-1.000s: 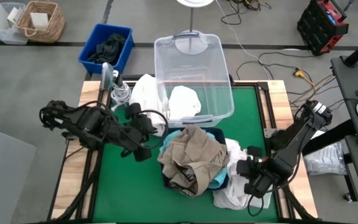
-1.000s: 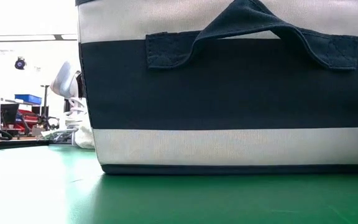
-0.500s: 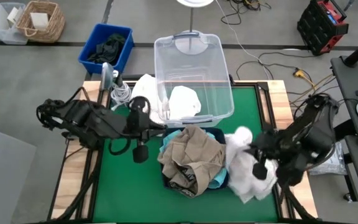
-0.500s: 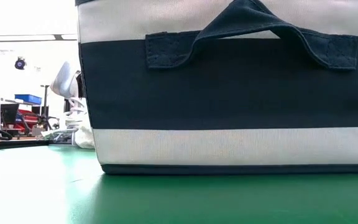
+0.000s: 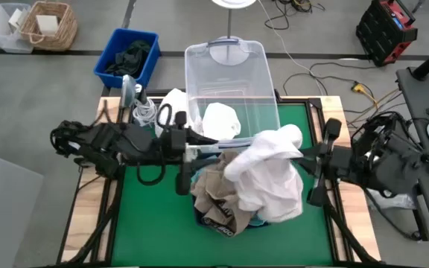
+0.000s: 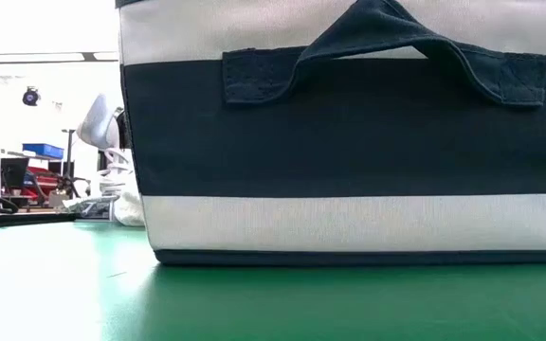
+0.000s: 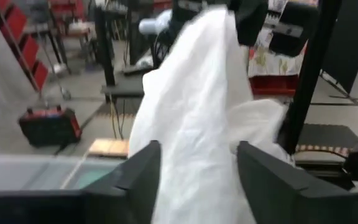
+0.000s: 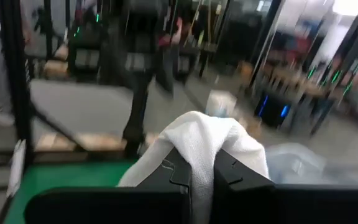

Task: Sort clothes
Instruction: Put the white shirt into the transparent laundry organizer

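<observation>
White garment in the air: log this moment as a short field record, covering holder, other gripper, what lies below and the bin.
held item: white garment
holder: right gripper, shut on it, lifted over the table
other gripper: left gripper, open, facing the garment
below: khaki garment on the pile
clear bin: holds one white item

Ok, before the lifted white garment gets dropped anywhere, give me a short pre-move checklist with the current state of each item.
1. Right gripper shut on the white garment: ok.
2. Garment lifted off the pile in the navy fabric box: cannot tell; its lower part overlaps the khaki garment.
3. Left gripper open, fingers either side of the hanging cloth: ok.
4. Clear plastic bin has room, one white item inside: ok.
5. Blue bin off the table, holding dark clothes: ok.
</observation>
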You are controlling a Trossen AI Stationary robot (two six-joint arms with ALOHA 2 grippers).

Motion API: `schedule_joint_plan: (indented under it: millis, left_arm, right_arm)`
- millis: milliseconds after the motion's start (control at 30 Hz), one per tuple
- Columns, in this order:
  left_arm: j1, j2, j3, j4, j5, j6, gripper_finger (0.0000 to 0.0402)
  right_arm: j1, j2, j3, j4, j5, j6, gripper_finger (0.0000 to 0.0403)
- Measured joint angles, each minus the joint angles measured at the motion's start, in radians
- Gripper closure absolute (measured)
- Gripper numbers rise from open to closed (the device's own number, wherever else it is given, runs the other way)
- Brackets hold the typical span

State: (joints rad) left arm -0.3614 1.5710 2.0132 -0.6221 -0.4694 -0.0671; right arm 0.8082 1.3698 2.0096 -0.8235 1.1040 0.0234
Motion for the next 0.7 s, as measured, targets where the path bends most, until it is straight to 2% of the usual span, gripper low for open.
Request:
schedule_joint_plan:
  millis: [167,300,433,533,633,700]
  left_arm:
    - [0.002,0.064,-0.001,0.213,0.002,0.120,0.0152]
    - [0.014,0.121,0.083,0.243,0.005,0.136,0.0133]
    - [0.030,0.203,0.232,0.194,0.037,0.135,0.0134]
    - [0.040,0.284,0.346,0.148,0.042,0.135,0.0140]
    - [0.047,0.270,0.282,0.225,0.055,0.154,0.0155]
    - [0.050,0.256,0.270,0.237,0.067,0.158,0.0178]
  right_arm:
    - [-0.045,0.077,0.091,0.348,0.000,-0.424,0.0394]
    - [-0.072,0.155,0.184,0.439,-0.005,-0.593,0.0394]
    - [-0.106,0.239,0.303,0.447,-0.017,-0.670,0.0394]
    - [-0.133,0.287,0.341,0.510,-0.096,-0.722,0.0394]
    - [-0.142,0.308,0.329,0.633,-0.118,-0.795,0.0394]
    - [-0.147,0.318,0.345,0.651,-0.124,-0.802,0.0394]
